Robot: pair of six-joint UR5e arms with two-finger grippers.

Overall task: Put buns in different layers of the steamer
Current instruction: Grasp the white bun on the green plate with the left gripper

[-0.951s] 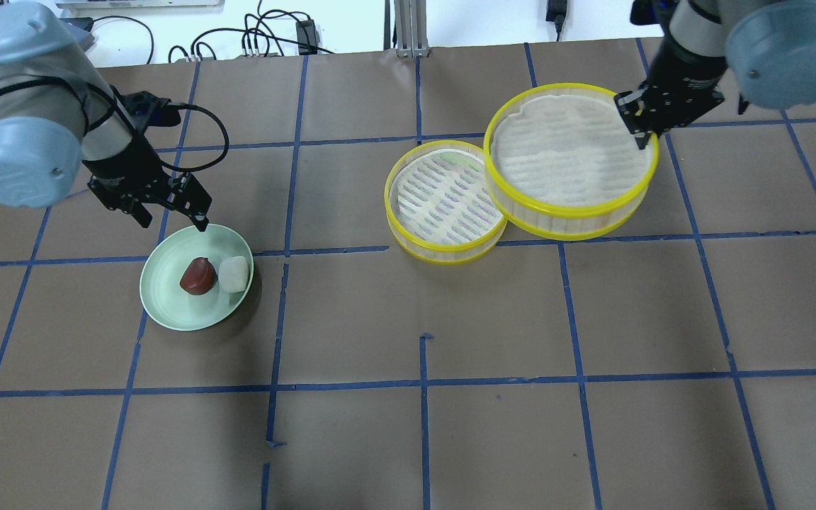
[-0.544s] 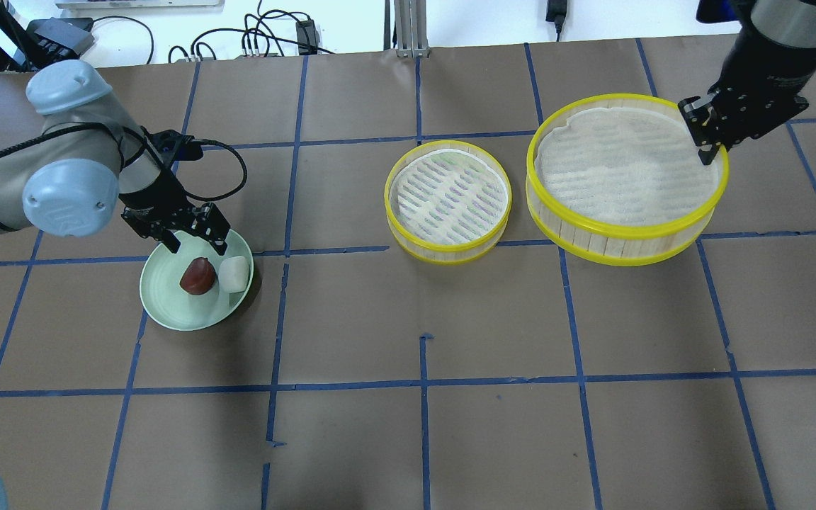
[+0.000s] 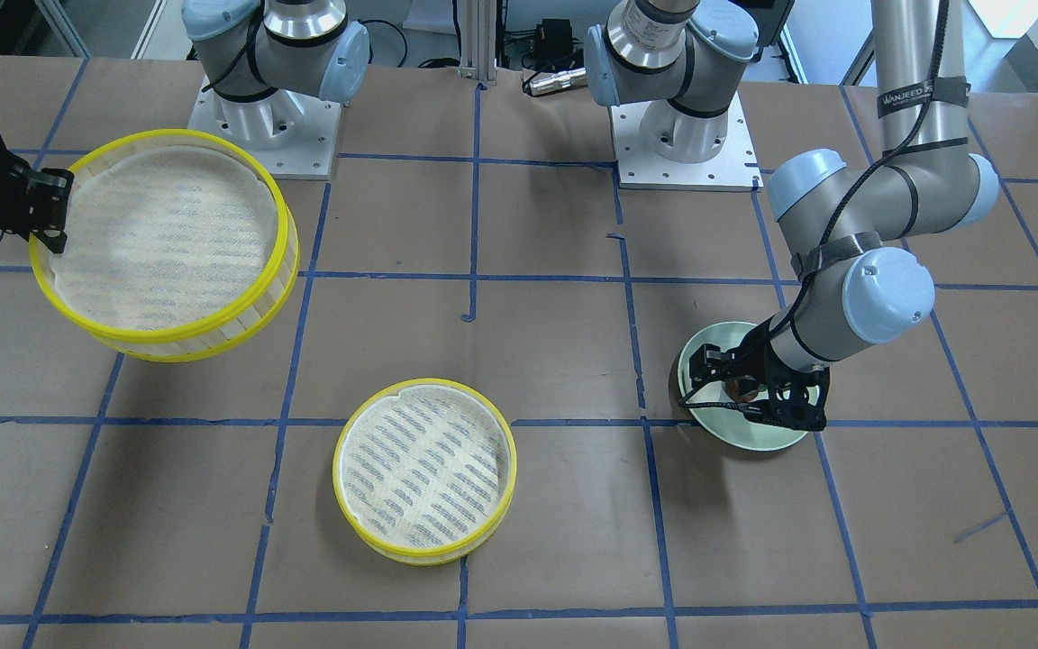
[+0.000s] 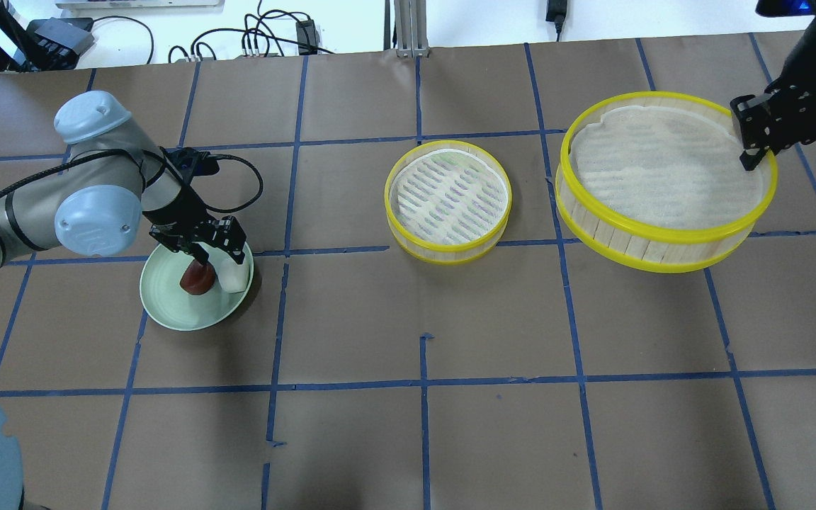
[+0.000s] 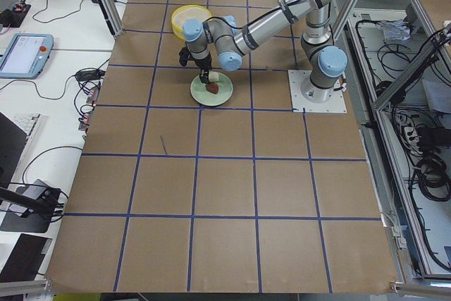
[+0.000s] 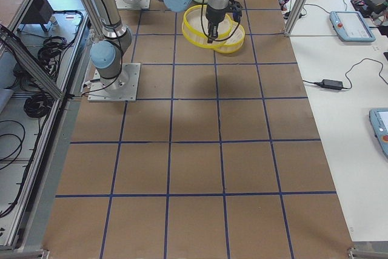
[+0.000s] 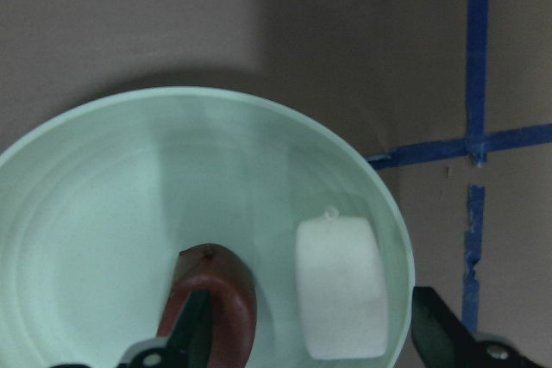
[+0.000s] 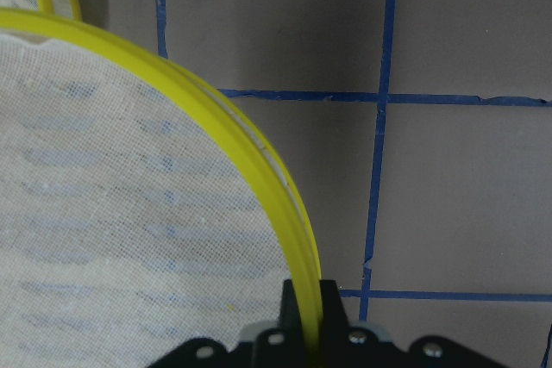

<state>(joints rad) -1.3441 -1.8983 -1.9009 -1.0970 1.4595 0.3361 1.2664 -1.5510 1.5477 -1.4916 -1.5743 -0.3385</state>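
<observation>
1. Brown paper table [image 4: 422,439] gridded with blue tape [image 4: 423,382]; cables [image 4: 266,35] behind.
2. Brown bun [image 4: 197,280] and white bun [image 4: 236,275] sit side by side on the green plate [image 4: 167,312], the white one lengthwise away from the robot.
3. Left gripper [image 4: 210,251] spread wide above them, empty.
4. Right gripper [image 4: 749,159] pinches the tilted raised tray [image 4: 663,184] by its rim; second tray [image 4: 448,202] flat mid-table.

The overhead camera, behind the robot, looks forward and down on the tabletop [image 4: 493,312], with the green plate [image 4: 167,308] at its left. The front-facing one looks steeply down from the opposite side, so the same plate [image 3: 758,437] lies to its right. Two distant cameras stand high at the tabletop's ends; the left-end one shows the plate [image 5: 224,91] small. The left wrist camera hangs close above the plate [image 7: 95,213]. The right wrist camera, well away from it, sits close against the lifted steamer layer [image 8: 129,213].
</observation>
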